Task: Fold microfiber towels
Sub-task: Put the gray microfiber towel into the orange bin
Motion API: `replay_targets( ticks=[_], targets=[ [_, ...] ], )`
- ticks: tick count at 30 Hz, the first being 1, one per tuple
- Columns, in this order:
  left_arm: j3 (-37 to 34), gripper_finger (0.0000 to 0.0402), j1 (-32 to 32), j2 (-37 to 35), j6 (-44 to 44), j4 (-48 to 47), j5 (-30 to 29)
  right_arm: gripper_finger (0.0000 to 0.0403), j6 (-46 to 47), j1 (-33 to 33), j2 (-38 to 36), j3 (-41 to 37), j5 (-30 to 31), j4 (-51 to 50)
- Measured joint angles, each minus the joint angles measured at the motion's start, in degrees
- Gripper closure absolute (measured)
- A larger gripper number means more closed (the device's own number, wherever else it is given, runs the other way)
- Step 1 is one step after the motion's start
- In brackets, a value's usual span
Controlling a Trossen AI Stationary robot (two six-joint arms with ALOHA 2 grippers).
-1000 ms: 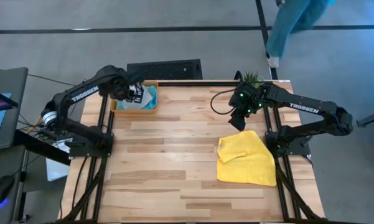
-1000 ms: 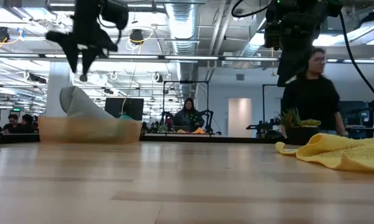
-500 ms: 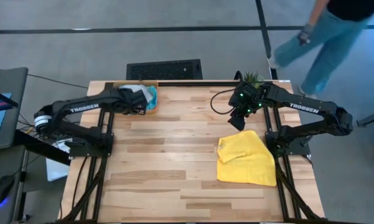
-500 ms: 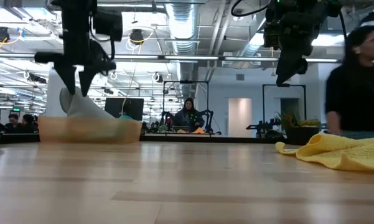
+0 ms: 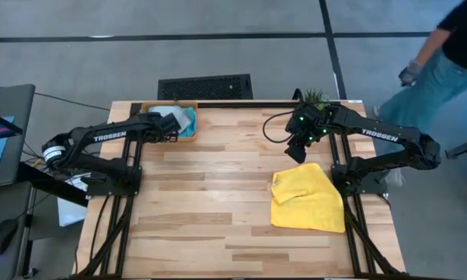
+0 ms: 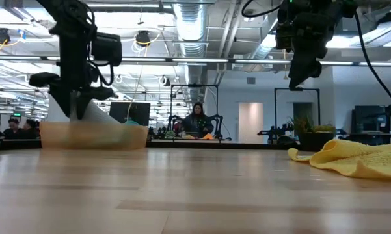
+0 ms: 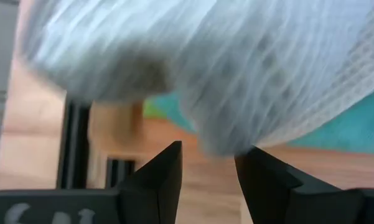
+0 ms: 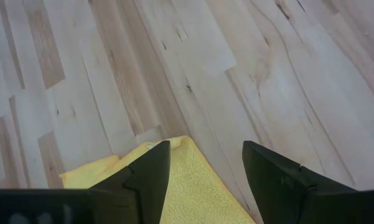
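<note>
A: Table first, the pale slatted wooden one: most of it is bare. We see the soft yellow microfiber towel lying rumpled near the right edge, one corner flopped over, not squared into a fold.

B: We agree it looks loosely gathered at best. Over it, well above the wood, hangs the right gripper, fingers spread and holding nothing; its wrist view looks down on the towel's corner.

A: Next in size, the shallow orange rectangular tray at the far left corner. We make out the pale grey microfiber towel heaped on the sky blue microfiber towel inside it. No lime green one shows clearly.

B: The left gripper sits low at the tray, fingers parted close to the grey cloth, not pinching it as far as we can tell.

A: So we judge the task barely begun: nothing neatly folded, one towel out, the others waiting in the tray.
</note>
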Motion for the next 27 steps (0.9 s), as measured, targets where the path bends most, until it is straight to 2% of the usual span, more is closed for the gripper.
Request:
replay_targets(
  ticks=[3, 14, 23, 27],
  targets=[
    [-0.5, 0.0262, 2.6, 0.0, 3.6, 4.3, 0.5, 0.0178, 0.0, 0.0, 0.0, 0.0, 0.0, 0.0],
    [-0.5, 0.0262, 7.7, 0.0, 4.2, 4.3, 0.0, 0.0178, 0.5, 0.0, 0.0, 0.0, 0.4, 0.0],
    [-0.5, 0.0263, 10.5, 0.1, 9.4, 6.4, 0.7, 0.0178, 0.7, 0.0, 0.0, 0.0, 0.6, 0.0],
    [-0.5, 0.0285, 12.0, 0.1, 12.4, 6.7, 2.8, 0.0178, 1.1, 0.0, 0.0, 0.0, 0.6, 0.0]
  ],
)
